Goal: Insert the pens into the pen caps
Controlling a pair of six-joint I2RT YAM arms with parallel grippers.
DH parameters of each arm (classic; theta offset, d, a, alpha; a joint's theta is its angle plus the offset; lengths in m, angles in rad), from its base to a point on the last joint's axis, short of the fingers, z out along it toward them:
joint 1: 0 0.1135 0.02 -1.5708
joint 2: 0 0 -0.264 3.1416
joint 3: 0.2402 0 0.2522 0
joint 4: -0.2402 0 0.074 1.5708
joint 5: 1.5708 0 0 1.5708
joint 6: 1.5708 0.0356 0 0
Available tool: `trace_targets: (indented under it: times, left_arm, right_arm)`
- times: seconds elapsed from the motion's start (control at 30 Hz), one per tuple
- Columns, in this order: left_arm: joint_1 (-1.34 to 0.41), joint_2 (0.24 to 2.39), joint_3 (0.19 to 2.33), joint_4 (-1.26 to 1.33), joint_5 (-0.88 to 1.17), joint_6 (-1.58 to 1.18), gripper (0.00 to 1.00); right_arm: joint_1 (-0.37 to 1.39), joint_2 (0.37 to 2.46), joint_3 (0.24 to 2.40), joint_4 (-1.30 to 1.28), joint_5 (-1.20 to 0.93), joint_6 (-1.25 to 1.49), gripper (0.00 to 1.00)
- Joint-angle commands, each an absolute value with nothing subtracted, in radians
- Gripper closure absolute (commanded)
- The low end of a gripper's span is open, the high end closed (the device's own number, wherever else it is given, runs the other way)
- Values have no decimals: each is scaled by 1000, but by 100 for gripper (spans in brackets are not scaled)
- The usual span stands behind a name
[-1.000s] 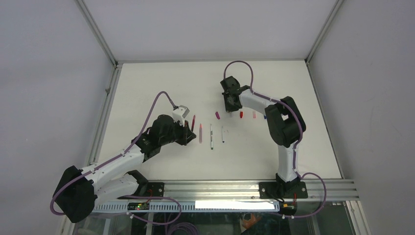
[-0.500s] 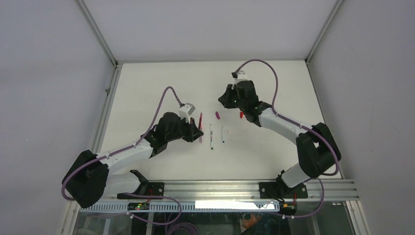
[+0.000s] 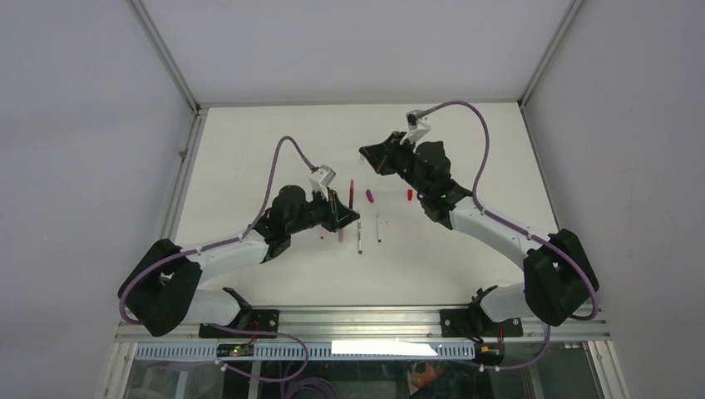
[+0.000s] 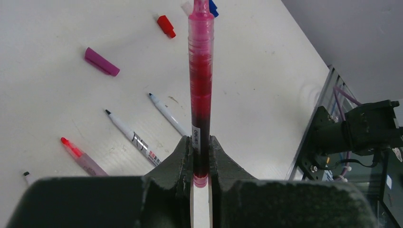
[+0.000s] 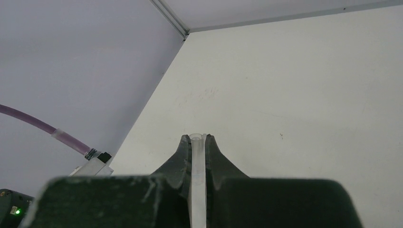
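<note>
My left gripper [image 3: 345, 213] is shut on the lower end of the dark red pen [image 4: 200, 95] and holds it off the table, tip pointing away; it also shows in the top view [image 3: 352, 191]. My right gripper [image 3: 367, 155] is shut on a whitish translucent cap [image 5: 198, 147], its open end at the fingertips, raised above the far table. On the table lie a magenta cap [image 4: 101, 61], a red cap [image 4: 166, 26] and a blue cap [image 4: 213, 7]. Two white pens [image 4: 167, 113] [image 4: 133, 137] and a pink pen [image 4: 83, 159] lie below them.
The white table [image 3: 249, 150] is ringed by an aluminium frame, with a rail [image 3: 549, 316] at the near edge. The right arm's forearm [image 3: 490, 224] crosses over the right end of the cap row. A purple cable [image 3: 287, 154] loops above the left arm.
My left gripper lifted the dark red pen and moved right towards the middle. My right gripper rose from the cap row and swung left, holding the whitish cap.
</note>
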State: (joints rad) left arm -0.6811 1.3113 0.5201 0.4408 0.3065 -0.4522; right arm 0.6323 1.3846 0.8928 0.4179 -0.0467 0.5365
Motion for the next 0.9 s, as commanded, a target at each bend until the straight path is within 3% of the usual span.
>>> trace_targets:
  times: [0.0, 0.87]
  left_arm:
    - [-687, 1300, 572, 536, 335, -450, 100]
    - [-687, 1321, 604, 526, 342, -436, 100]
  right_arm:
    - [646, 1326, 881, 470, -57, 560, 100]
    - [698, 1303, 859, 418, -42, 520, 100]
